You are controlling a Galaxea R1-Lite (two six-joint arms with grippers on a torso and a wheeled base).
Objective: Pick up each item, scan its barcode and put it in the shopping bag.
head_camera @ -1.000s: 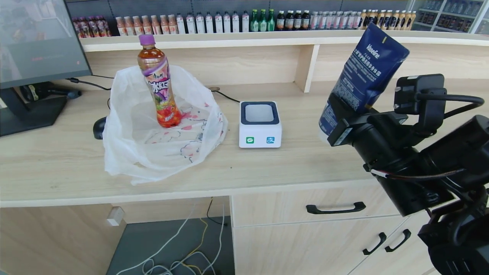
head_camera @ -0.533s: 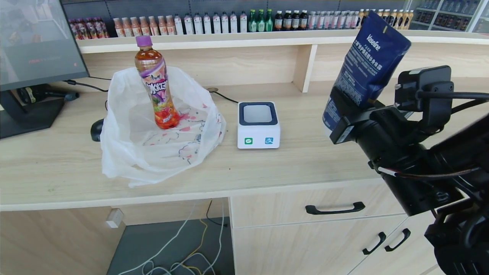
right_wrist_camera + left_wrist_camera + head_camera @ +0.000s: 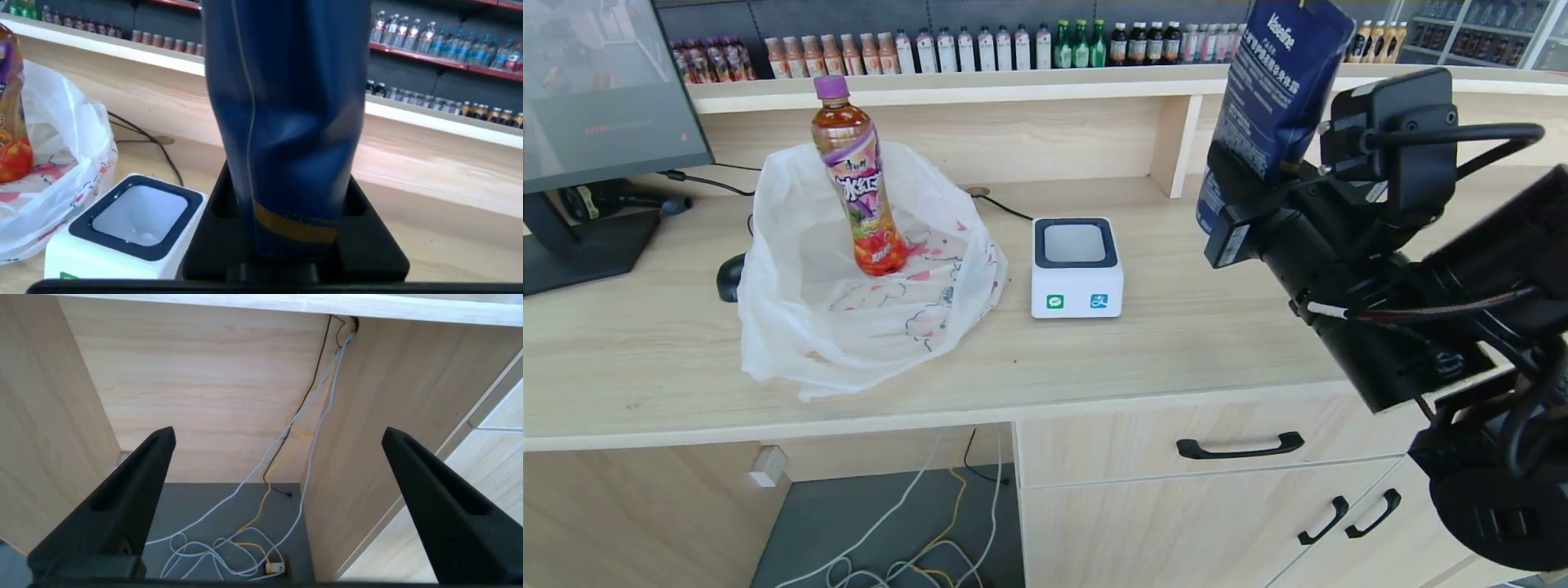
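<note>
Your R gripper (image 3: 1258, 204) has its fingers clamped on the lower end of the blue refill pouch (image 3: 1278, 90). The pouch is held upright above the desk (image 3: 1176, 343), to the right of the white barcode scanner (image 3: 1076, 265) & apart from it. In the R wrist view the pouch (image 3: 286, 106) stands btwn the fingers, w/ the scanner (image 3: 131, 224) below & to one side. The white shopping bag (image 3: 792, 327) sits just left of the scanner, w/ a tea bottle (image 3: 856, 175) standing upright inside. The L gripper (image 3: 278, 434) is below desk level, fingers spread wide w/ nothing btwn them, facing loose cables (image 3: 270, 490) in the recess.
</note>
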